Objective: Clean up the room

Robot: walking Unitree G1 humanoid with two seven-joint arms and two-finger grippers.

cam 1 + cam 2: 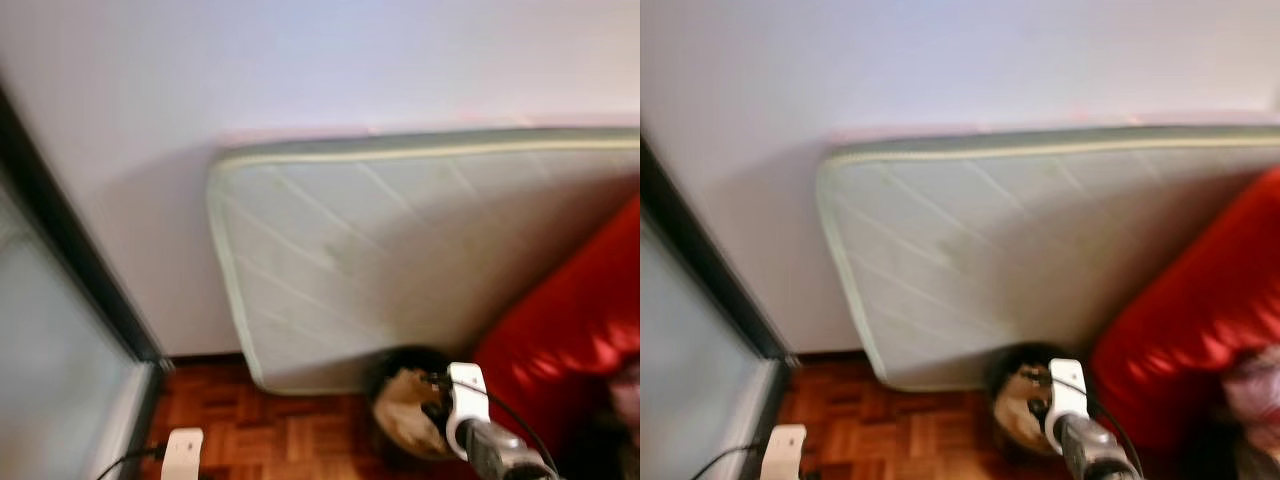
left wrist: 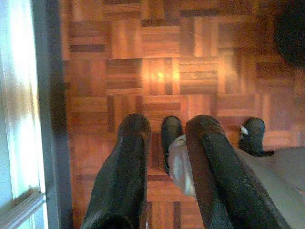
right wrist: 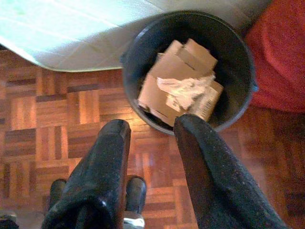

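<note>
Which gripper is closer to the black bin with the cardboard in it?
Right. The right gripper hangs open just above the black bin, by its rim. The left gripper, also open, is over bare parquet floor, further away.

Lived-in home room: mattress (image 1: 400, 260) propped against wall (image 1: 250, 70), parquet floor (image 3: 57, 114), red sofa (image 1: 570, 330) alongside.

A mattress (image 1: 400, 250) leans against the wall (image 1: 300, 60), standing on the floor (image 1: 290, 430). A bucket (image 3: 238, 62) sits on the floor just before its lower edge, with cardboard (image 3: 167, 81) and crumpled paper (image 3: 186, 90) inside. A cushion (image 1: 570, 330) lies right of the bucket, a door frame (image 1: 70, 240) far left
</note>
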